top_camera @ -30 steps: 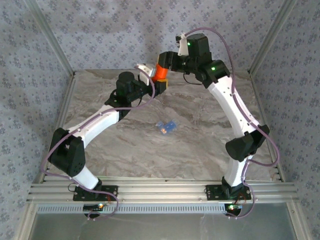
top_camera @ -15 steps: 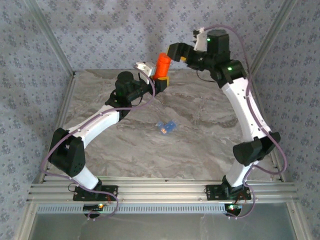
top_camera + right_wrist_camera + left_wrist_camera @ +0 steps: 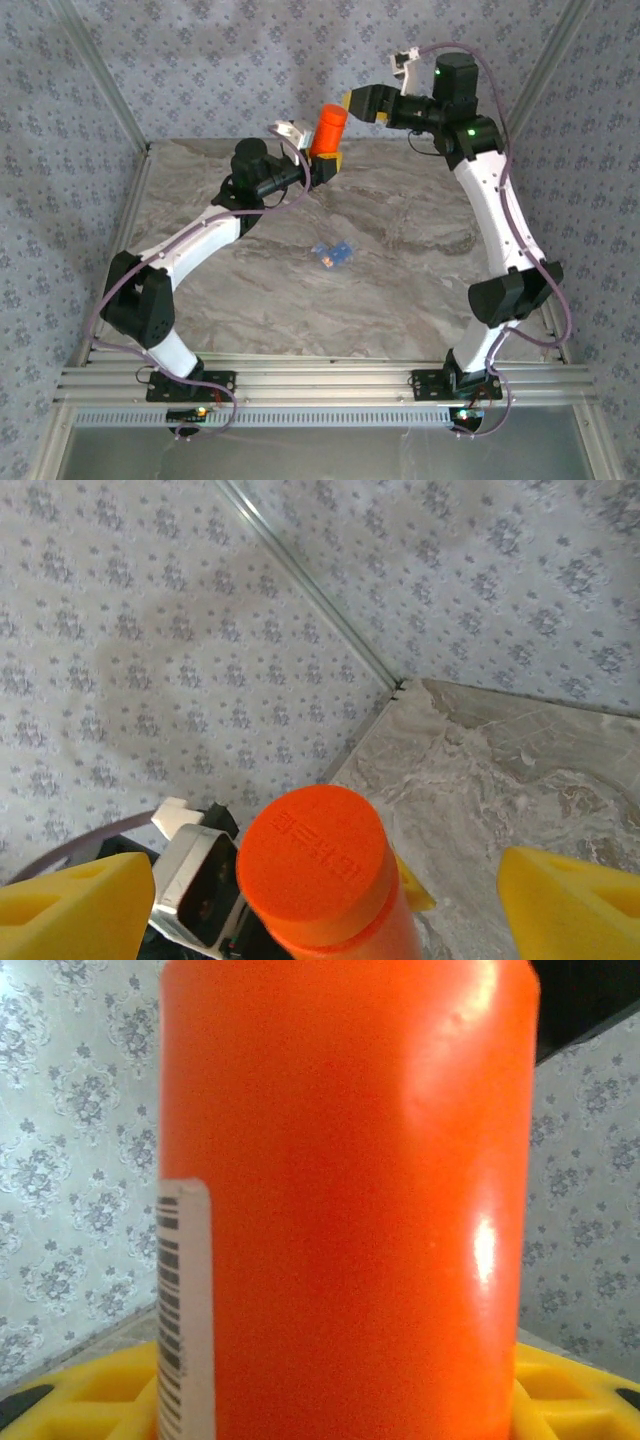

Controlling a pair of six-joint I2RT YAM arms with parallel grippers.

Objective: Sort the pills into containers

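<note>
The left gripper (image 3: pixel 324 163) is clamped on the lower part of the orange cylindrical plastic bottle (image 3: pixel 327 128), holding it upright above the far edge of the grey marble-patterned table (image 3: pixel 420 250). The right gripper (image 3: pixel 350 100) is spread wide just beside the bottle's top, its 2 yellow fingers (image 3: pixel 70 905) clear of it. The small translucent blue plastic pill box (image 3: pixel 337 251) lies mid-table, well apart from both grippers.

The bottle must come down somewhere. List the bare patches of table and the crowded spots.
Bare table lies between the pill box and the right arm, and in the near strip between the pill box and the arm bases. Crowded: the far middle, where the left gripper holds the orange bottle beside the open right gripper.
</note>
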